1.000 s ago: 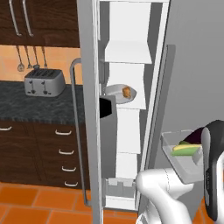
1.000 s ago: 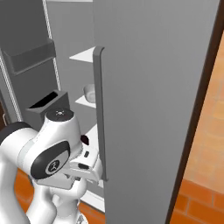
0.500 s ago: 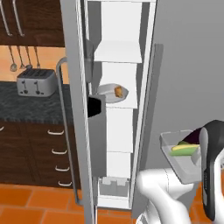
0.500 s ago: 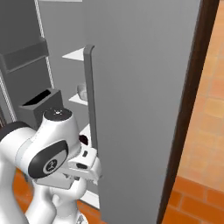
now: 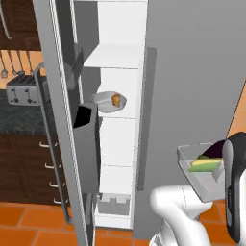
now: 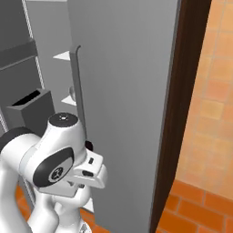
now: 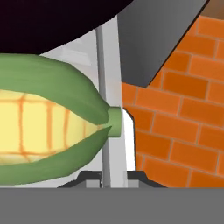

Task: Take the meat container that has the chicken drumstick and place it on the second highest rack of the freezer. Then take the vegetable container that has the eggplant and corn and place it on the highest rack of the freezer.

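Note:
The clear vegetable container (image 5: 201, 169) hangs low at the right of the left base view, with the corn (image 5: 205, 164) and the dark eggplant (image 5: 211, 154) inside. My gripper (image 7: 114, 176) is shut on its thin wall; the corn (image 7: 48, 124) lies very close in the hand view. The meat container (image 5: 108, 102) with the chicken drumstick (image 5: 116, 99) sits on the second highest rack of the open freezer. The highest rack (image 5: 114, 56) above it is bare.
The open freezer door (image 5: 62, 120) with its bins stands left of the shelves. The closed grey fridge door (image 6: 127, 91) and its handle (image 6: 80, 95) stand close to my arm. A toaster (image 5: 21, 90) sits on the dark counter at the left. The floor is orange tile.
The whole picture has slid left in the left base view, so the camera has moved. The vegetable container stays in my grip at the same spot beside the arm.

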Tool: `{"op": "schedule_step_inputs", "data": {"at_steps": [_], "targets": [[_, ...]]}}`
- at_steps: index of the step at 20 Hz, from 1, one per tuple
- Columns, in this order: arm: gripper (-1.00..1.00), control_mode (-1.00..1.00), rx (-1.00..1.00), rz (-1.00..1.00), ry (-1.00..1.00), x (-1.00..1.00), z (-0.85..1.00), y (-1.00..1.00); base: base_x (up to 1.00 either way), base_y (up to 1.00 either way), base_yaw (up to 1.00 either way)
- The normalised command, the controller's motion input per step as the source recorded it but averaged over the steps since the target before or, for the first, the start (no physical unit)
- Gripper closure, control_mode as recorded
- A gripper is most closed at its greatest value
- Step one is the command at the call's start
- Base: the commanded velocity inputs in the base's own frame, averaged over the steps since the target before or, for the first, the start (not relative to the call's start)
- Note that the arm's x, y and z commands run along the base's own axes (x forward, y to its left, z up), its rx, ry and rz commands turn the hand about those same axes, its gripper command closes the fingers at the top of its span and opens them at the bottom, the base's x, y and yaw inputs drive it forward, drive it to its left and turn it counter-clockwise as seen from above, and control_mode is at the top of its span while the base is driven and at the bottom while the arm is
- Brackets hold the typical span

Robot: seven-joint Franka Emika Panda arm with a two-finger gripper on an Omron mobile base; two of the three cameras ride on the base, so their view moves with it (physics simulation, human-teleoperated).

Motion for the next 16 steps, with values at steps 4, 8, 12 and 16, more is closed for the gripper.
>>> {"op": "schedule_step_inputs", "data": {"at_steps": [4, 8, 12, 16], "targets": [[1.0, 1.0, 0.0, 0.0, 0.0, 0.0, 0.0, 0.0, 0.01, 0.19, 0.0], [1.0, 1.0, 0.0, 0.0, 0.0, 0.0, 0.0, 0.0, 0.3, 0.3, -0.02], [1.0, 1.0, 0.0, 0.0, 0.0, 0.0, 0.0, 0.0, 0.19, 0.52, 0.0], [1.0, 1.0, 0.0, 0.0, 0.0, 0.0, 0.0, 0.0, 0.45, 0.36, 0.0]]}}
